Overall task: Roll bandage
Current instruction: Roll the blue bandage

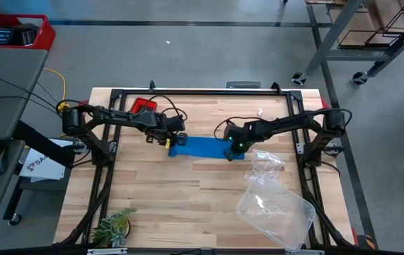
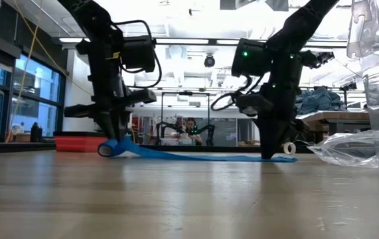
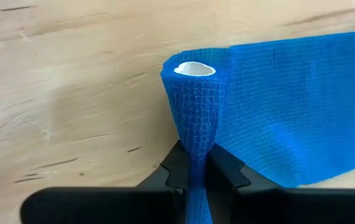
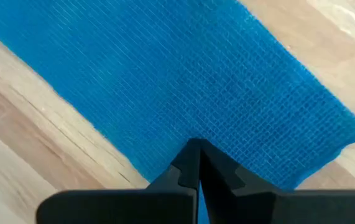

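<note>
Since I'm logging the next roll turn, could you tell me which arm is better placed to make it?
Probably the left: its gripper is shut on the bandage at the rolled end, while the right gripper pins the flat end.

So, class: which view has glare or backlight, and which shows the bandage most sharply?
Low view: bright ceiling lights behind leave both arms as dark silhouettes, and the bandage is a thin strip. Left wrist view: even light, weave crisp where the left claw pinches the roll. Right wrist view: weave equally crisp at the right claw.
</note>
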